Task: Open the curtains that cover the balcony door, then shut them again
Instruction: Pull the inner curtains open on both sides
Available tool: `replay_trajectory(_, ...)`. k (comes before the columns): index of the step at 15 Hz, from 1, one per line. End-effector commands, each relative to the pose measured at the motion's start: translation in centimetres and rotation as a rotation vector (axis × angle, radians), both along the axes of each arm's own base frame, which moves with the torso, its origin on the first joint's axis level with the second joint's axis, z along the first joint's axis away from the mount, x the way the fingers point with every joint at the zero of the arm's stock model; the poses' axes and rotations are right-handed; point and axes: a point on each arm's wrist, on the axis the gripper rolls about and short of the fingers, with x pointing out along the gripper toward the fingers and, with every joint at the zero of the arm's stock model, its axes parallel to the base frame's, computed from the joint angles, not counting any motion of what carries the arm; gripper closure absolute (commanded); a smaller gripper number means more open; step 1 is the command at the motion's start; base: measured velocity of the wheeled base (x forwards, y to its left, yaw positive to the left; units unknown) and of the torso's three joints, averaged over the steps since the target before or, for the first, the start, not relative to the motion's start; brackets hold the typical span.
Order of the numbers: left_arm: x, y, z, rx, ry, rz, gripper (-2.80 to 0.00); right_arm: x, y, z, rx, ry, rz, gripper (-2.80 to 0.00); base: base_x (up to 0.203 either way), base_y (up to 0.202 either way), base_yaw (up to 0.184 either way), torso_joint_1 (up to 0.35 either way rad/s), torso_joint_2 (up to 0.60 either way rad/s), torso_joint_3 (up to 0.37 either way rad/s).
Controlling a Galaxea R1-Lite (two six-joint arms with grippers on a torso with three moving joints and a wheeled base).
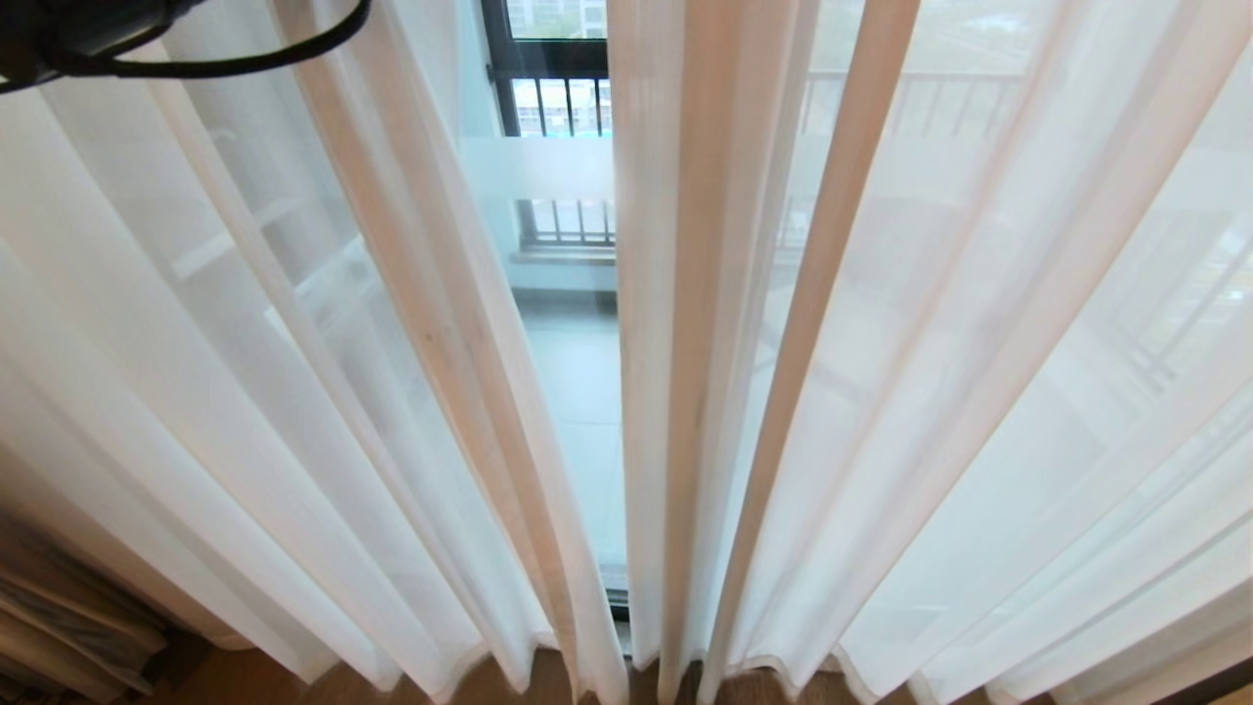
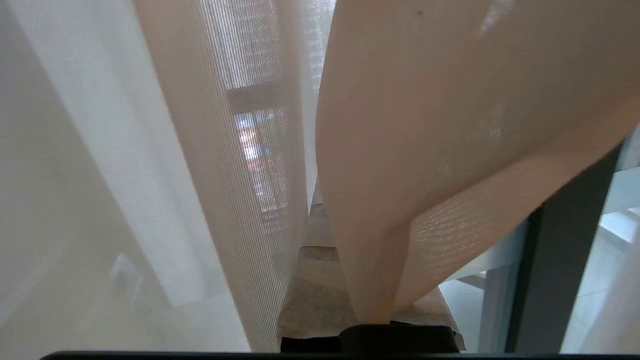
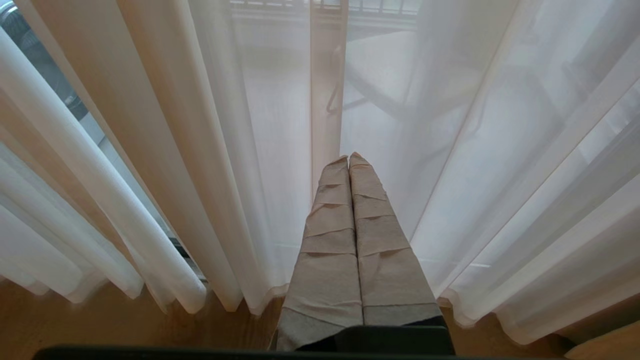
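Note:
The curtains hang as two white sheer panels, the left sheer (image 1: 294, 343) and the right sheer (image 1: 930, 343). A narrow gap between them shows the balcony door (image 1: 568, 392) glass with its frosted band (image 1: 533, 168). My left gripper (image 2: 322, 200) is raised high at the left panel and is shut on a fold of sheer curtain (image 2: 450, 125), which runs out from between its tape-wrapped fingers (image 2: 310, 290). Only a black part of that arm (image 1: 78, 34) and its cable show in the head view. My right gripper (image 3: 348, 159) is low, shut and empty, pointing at the right sheer (image 3: 450, 150).
A heavy grey-beige drape (image 1: 59, 617) is bunched at the far left near the wooden floor (image 1: 509, 685). The door's dark frame (image 2: 560, 270) stands just behind the held fold. A black-barred railing window (image 1: 563, 108) lies beyond the glass.

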Motion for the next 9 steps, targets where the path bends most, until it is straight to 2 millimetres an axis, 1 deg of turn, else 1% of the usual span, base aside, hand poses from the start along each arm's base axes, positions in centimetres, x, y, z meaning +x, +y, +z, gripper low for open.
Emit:
replay_trajectory(1, -1.1, 2.0, 0.4, -0.004, -0.017, 0.060, 0.00, 0.0, 0.0, 0.0, 0.000, 0.000, 0.001, 0.00, 0.000, 0.000, 0.000, 0.000, 0.00, 0.000)
replay_trajectory(6, -0.9, 5.6, 0.6, -0.014, -0.021, 0.209, 0.00, 0.0, 0.0, 0.0, 0.000, 0.000, 0.000, 0.00, 0.000, 0.000, 0.000, 0.000, 0.00, 0.000)
replay_trajectory(9, -0.8, 7.3, 0.6, -0.035, -0.018, 0.303, 0.00, 0.0, 0.0, 0.0, 0.000, 0.000, 0.001, 0.00, 0.000, 0.000, 0.000, 0.000, 0.00, 0.000)
